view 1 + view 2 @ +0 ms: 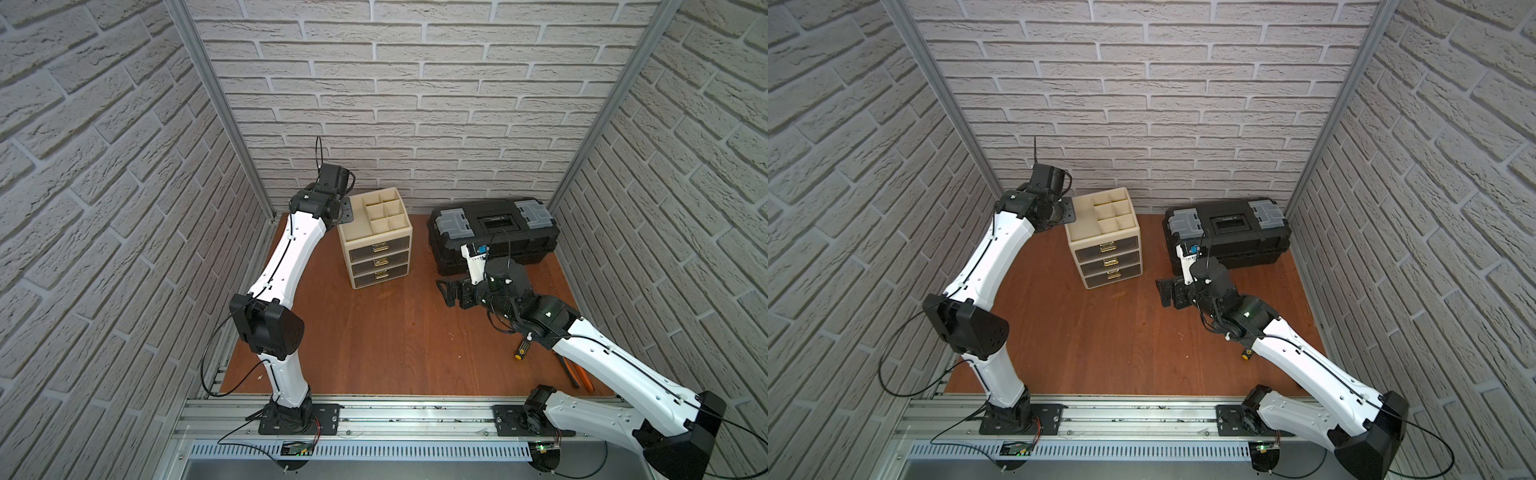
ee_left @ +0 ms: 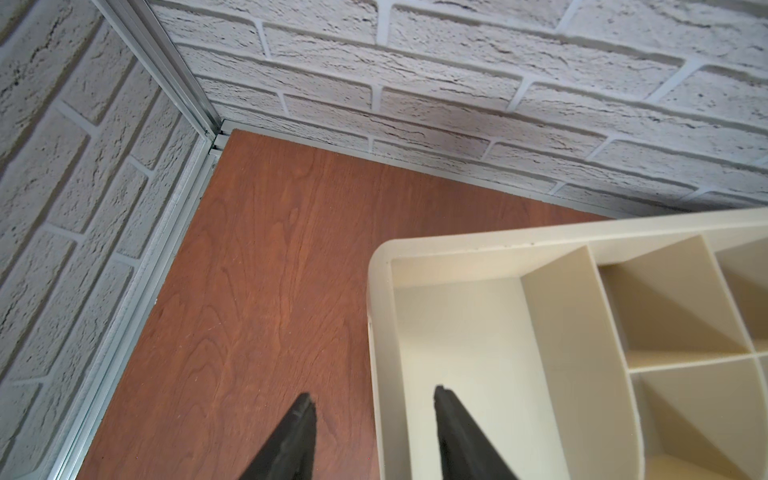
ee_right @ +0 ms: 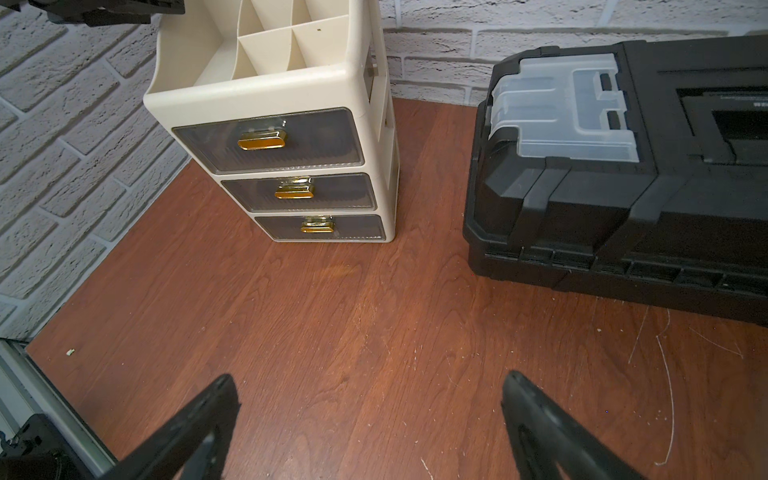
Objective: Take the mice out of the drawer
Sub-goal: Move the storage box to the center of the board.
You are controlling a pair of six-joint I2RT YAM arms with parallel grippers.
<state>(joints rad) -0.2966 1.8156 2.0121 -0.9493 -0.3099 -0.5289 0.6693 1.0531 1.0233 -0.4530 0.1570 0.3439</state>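
Reddish wood surface [image 3: 374, 332], scratched; my right gripper [image 3: 370, 399] spread wide over it. Beyond, cream drawer unit [image 3: 270, 95], three drawers [image 3: 340, 193] shut, mice unseen. My left gripper [image 2: 374, 405], jaws partly apart, astride its rim. Black toolbox [image 3: 623, 187], white brick walls [image 1: 415, 104] behind.

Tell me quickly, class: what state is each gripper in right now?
Left gripper: open, jaws astride the drawer organizer side wall, gripping nothing.
Right gripper: open, empty, over the table.
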